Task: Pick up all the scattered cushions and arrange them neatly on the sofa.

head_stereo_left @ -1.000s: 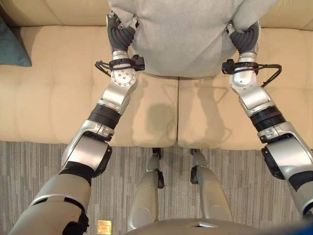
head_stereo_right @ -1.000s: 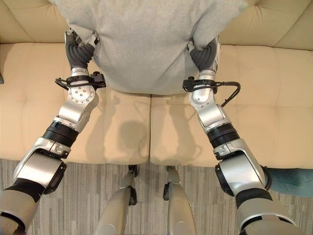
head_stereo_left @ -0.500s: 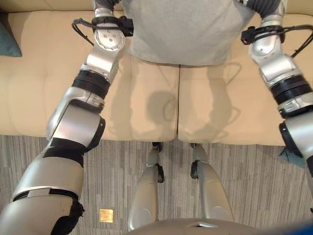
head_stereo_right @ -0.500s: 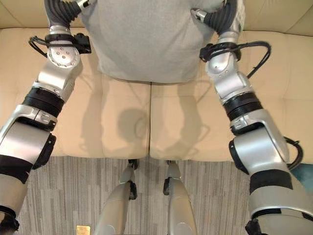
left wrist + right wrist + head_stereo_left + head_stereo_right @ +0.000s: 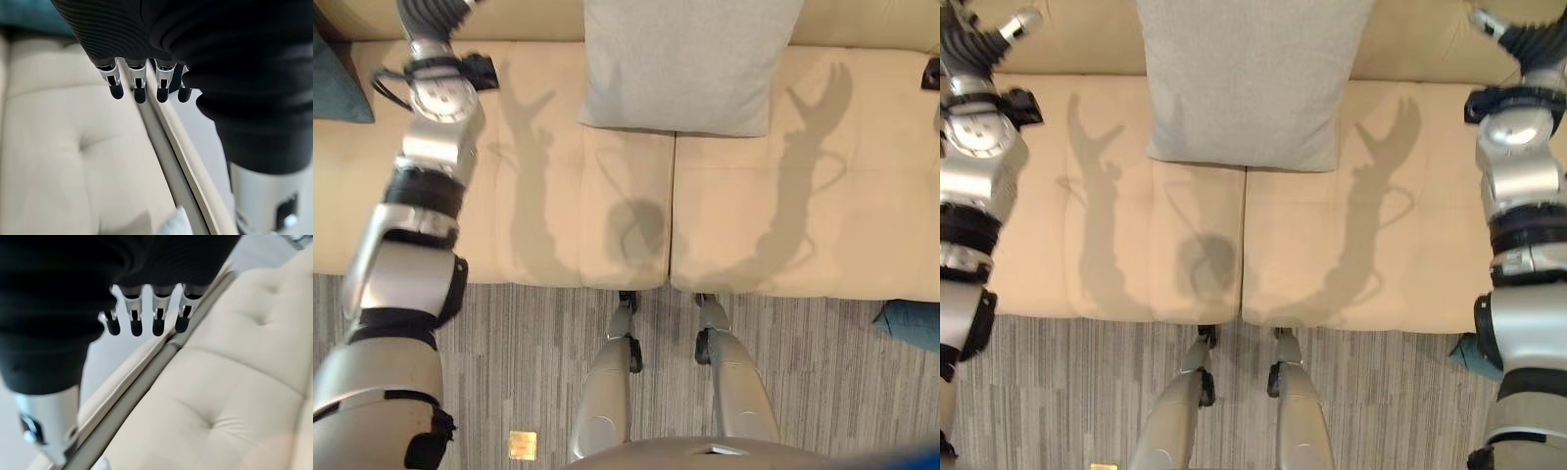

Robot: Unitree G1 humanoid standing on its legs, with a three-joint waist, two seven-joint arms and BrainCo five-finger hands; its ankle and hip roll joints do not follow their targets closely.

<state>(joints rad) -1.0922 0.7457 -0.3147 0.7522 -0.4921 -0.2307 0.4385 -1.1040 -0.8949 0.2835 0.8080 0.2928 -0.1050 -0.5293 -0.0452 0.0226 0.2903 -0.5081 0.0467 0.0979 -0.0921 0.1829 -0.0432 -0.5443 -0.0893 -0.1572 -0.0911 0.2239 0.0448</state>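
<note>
The grey cushion [image 5: 1252, 78] leans against the sofa [image 5: 1361, 245] back at the middle, between the two robot hands and well apart from both. Left robot hand [image 5: 139, 85] and right robot hand [image 5: 146, 318] hang over the sofa with fingers straight and relaxed, holding nothing. A teal cushion [image 5: 335, 83] sits beyond the left robot hand, another [image 5: 911, 323] lies on the floor.

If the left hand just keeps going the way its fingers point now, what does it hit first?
Probably the sofa's backrest. In the left wrist view the left hand holds nothing, and its straight fingers aim at the top edge of the cream backrest, near a teal cushion. Depth is unclear, so it might pass over that edge.
</note>
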